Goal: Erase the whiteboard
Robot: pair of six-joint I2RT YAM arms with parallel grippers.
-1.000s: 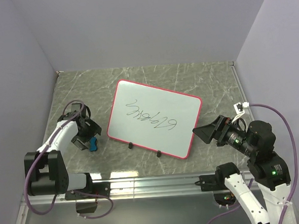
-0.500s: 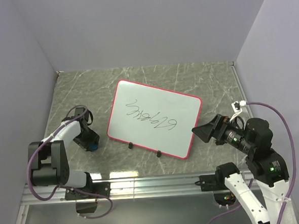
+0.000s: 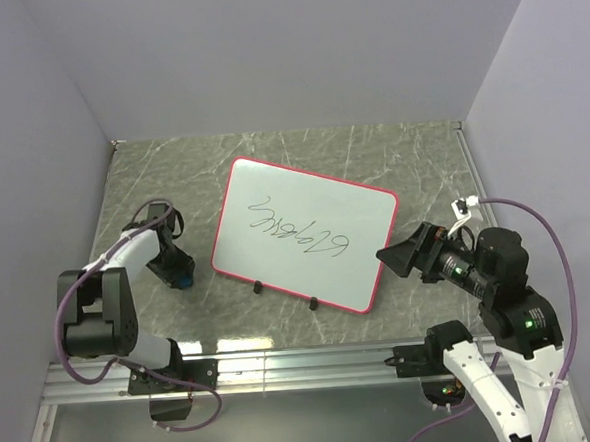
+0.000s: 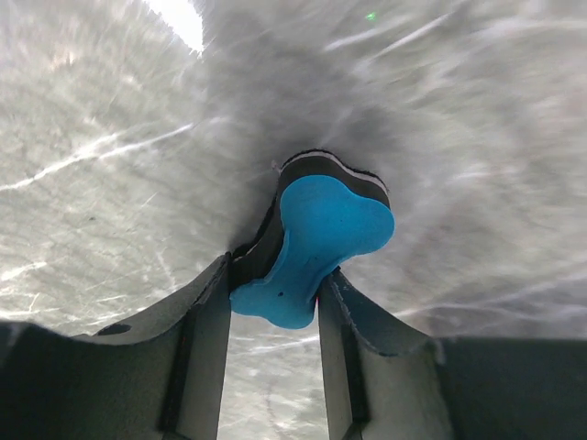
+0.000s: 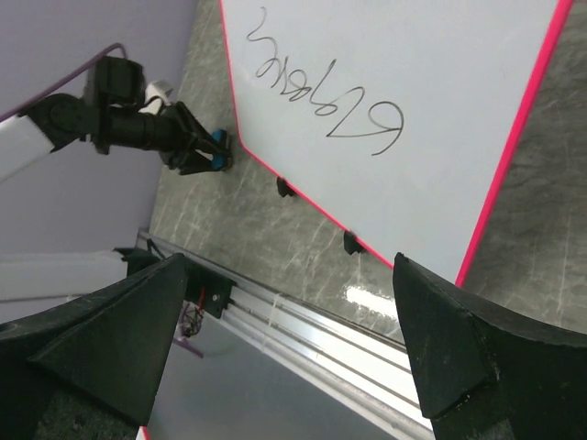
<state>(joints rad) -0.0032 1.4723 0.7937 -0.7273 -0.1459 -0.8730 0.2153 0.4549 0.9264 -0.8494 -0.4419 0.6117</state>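
The whiteboard [image 3: 304,232] lies flat on the marble table, white with a red-pink rim, two black feet on its near edge and a dark scribble [image 3: 299,229] across its middle; the right wrist view shows the whiteboard [image 5: 431,110] too. Left of it, my left gripper [image 3: 178,277] reaches down to the table and is shut on a small blue-and-black eraser [image 4: 316,240], its two fingers pinching the eraser's waist. My right gripper [image 3: 399,258] hovers just off the board's right corner, jaws wide apart, nothing between them.
A metal rail [image 3: 304,366] runs along the near edge of the table [image 3: 411,154], with both arm bases on it. Lilac walls close in the left, back and right sides. Purple cables loop from both arms.
The left gripper dropped onto the eraser and closed around it. The right arm shifted slightly toward the board, still open.
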